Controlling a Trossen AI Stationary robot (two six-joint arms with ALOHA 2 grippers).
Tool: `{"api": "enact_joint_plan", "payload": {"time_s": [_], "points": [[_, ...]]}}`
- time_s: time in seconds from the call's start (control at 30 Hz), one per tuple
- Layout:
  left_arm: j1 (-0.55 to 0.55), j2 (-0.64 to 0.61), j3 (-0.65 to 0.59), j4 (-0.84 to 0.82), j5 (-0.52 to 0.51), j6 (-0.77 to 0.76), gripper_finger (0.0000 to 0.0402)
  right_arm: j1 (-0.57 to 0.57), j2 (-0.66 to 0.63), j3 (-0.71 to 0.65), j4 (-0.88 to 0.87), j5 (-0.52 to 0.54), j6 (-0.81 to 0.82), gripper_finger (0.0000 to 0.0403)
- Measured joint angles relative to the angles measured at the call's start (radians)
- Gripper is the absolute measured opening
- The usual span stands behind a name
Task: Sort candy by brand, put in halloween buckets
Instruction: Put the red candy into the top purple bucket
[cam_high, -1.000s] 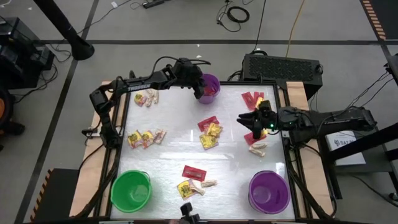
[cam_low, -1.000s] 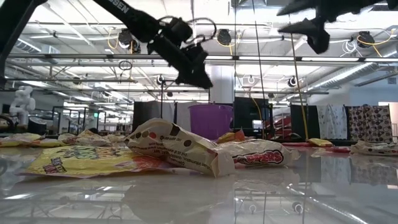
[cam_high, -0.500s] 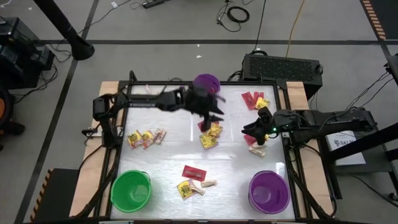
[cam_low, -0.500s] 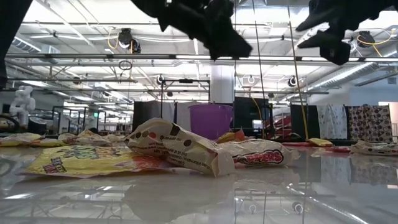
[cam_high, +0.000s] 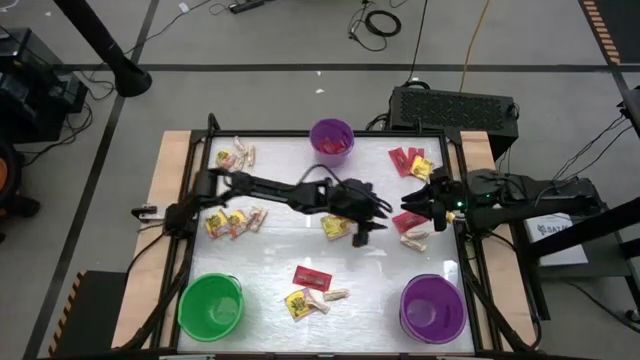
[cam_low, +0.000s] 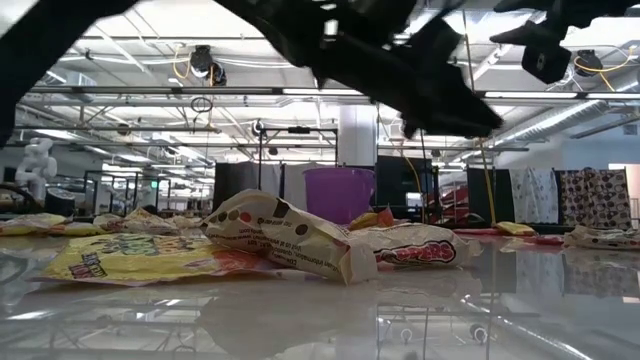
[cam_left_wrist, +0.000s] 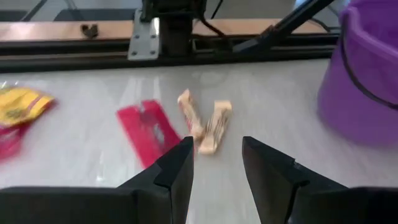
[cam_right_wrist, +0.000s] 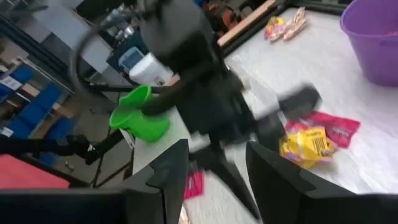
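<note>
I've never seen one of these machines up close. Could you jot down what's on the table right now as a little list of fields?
Table: white top with sweets lying in small heaps
Buckets: green bucket at a near corner, purple bucket at the other near corner, second purple bucket at the far edge
Left pincer: open and empty, over the table's middle beside a red and yellow heap
Right pincer: open and empty, above sweets near the right edge
</note>
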Motion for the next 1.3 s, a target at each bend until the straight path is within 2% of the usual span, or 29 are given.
{"api": "enact_joint_plan", "payload": {"time_s": [0.33,0.47,0.57,0.73,0.93,1.13,1.2,1.3], "points": [[0.006,0.311,0.413,-0.14,-0.027,0.051,0.0143,0.0,-0.003,0.0,-0.072,-0.006,0.022,0.0155],[0.019,0.383,0.521,-0.221,-0.033,0.057,0.0143,0.0,-0.003,0.0,-0.106,-0.006,0.029,0.0155],[0.023,0.411,0.544,-0.255,-0.078,0.051,0.0143,0.001,-0.004,0.0,-0.103,-0.008,0.015,0.0155],[0.04,0.428,0.547,-0.281,-0.091,0.049,0.0143,0.0,-0.004,0.0,-0.102,-0.002,-0.041,0.0155],[0.048,0.483,0.557,-0.307,-0.039,0.05,0.0143,-0.003,-0.002,-0.002,-0.114,-0.004,-0.119,0.0155],[0.049,0.54,0.614,-0.374,-0.049,-0.032,0.0141,-0.002,-0.006,0.001,-0.107,-0.027,-0.175,0.0155],[0.048,0.542,0.622,-0.386,-0.056,-0.035,0.0131,-0.002,-0.008,0.001,-0.112,-0.056,-0.194,0.0155],[0.045,0.542,0.622,-0.388,-0.087,-0.011,0.0094,-0.002,-0.012,0.001,-0.138,-0.093,-0.216,0.0155]]}}
